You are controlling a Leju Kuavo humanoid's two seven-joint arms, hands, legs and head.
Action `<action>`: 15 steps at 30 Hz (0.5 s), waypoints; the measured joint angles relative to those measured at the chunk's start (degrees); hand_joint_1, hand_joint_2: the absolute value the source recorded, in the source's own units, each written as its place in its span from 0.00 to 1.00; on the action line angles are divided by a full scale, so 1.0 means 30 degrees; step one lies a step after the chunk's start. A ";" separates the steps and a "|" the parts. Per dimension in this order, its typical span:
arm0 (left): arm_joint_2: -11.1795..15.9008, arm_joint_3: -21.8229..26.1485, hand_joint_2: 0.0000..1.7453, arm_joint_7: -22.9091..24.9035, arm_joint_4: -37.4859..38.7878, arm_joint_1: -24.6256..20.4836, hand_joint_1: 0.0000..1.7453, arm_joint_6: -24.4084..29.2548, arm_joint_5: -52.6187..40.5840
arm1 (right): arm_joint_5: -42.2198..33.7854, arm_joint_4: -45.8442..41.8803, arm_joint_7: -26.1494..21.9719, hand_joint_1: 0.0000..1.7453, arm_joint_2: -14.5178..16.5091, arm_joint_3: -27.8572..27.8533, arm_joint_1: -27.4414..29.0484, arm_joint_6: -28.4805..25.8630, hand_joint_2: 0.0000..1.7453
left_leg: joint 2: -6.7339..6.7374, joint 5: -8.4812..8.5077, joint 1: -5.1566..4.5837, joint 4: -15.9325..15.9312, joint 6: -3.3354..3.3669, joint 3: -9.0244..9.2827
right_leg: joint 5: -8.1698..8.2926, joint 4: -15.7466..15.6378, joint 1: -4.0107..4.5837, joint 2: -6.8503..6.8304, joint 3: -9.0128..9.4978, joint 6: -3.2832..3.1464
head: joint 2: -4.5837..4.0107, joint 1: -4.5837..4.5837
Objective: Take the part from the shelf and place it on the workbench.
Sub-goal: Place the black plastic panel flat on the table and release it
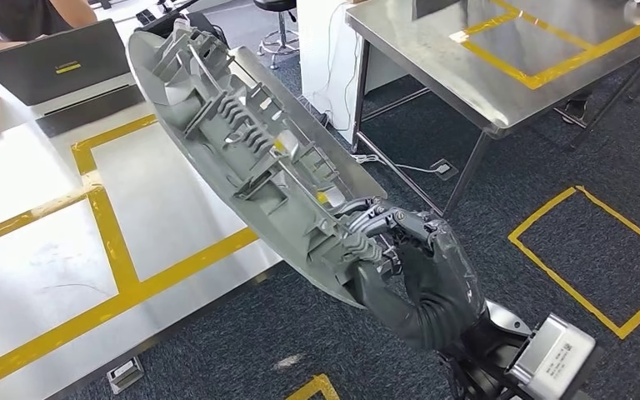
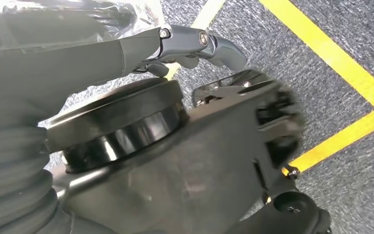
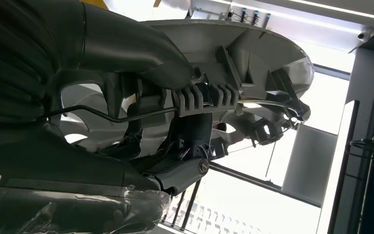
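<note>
The right hand (image 1: 400, 250) grips the grey part (image 1: 242, 142) by its near end, tilted above the tabletop (image 1: 33, 250) edge. Left hand (image 2: 195, 46): open and empty.

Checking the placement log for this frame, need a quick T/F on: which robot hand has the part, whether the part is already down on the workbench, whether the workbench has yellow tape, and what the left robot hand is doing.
1. The right robot hand grips the grey part. True.
2. The part lies flat on the workbench. False: it is held tilted in the air, one end over the bench and the gripped end over the carpet.
3. The workbench is marked with yellow tape lines. True.
4. The left robot hand holds a second part. False: it holds nothing, hanging above the carpet.
5. A laptop sits at the far side of the workbench. True.
</note>
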 joint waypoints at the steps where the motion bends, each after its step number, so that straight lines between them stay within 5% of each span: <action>1: 0.0000 0.0000 1.00 0.0000 0.0000 0.0012 0.00 0.0002 0.0000 | 0.0007 0.0002 0.0002 1.00 0.0000 0.0004 0.0005 0.0002 1.00 | 0.0007 -0.0176 0.0024 0.0839 -0.0043 -0.0423 | -0.0015 0.0006 0.0006 -0.0019 0.0013 -0.0010 | 0.0000 -0.0029; 3: 0.0004 0.0000 1.00 0.0000 0.0000 0.0031 0.00 0.0002 0.0000 | 0.0009 0.0004 0.0005 1.00 0.0000 0.0011 0.0014 0.0007 1.00 | 0.0023 0.0546 0.0049 0.0495 -0.0058 -0.0387 | -0.0051 0.0020 0.0005 -0.0037 0.0069 0.0015 | 0.0000 -0.0078; 6: 0.0005 0.0000 1.00 0.0000 0.0000 0.0016 0.00 0.0000 0.0000 | 0.0009 0.0004 0.0007 1.00 -0.0002 0.0004 0.0010 0.0007 1.00 | 0.0186 0.2331 0.0017 -0.2961 0.0125 0.1102 | -0.0137 0.0046 0.0047 -0.0071 0.0213 0.0196 | 0.0000 -0.0155; 11: 0.0007 0.0000 1.00 -0.0005 0.0000 0.0016 0.00 -0.0018 -0.0004 | 0.0016 0.0004 0.0035 1.00 -0.0013 -0.0049 -0.0004 0.0005 1.00 | 0.0183 0.2502 -0.0065 -0.4158 0.0735 0.1573 | -0.0196 0.0131 0.0049 -0.0174 0.0083 0.0763 | 0.0000 -0.0136; 13: 0.0002 0.0000 1.00 -0.0029 0.0000 0.0000 0.00 -0.0024 -0.0014 | 0.0018 0.0005 0.0049 1.00 -0.0020 -0.0067 -0.0009 0.0009 1.00 | 0.0165 0.2607 -0.0006 -0.4283 0.0950 0.1601 | -0.1010 0.1395 0.0028 -0.0120 -0.0472 0.0896 | 0.0000 -0.0029; 15: -0.0007 0.0000 1.00 -0.0053 0.0000 -0.0008 0.00 -0.0029 -0.0022 | 0.0026 0.0009 0.0051 1.00 -0.0022 -0.0073 -0.0003 0.0009 1.00 | 0.0151 0.2611 -0.0059 -0.4281 0.1046 0.1592 | -0.2159 0.3890 0.0031 -0.0089 -0.1613 0.0951 | 0.0000 0.0106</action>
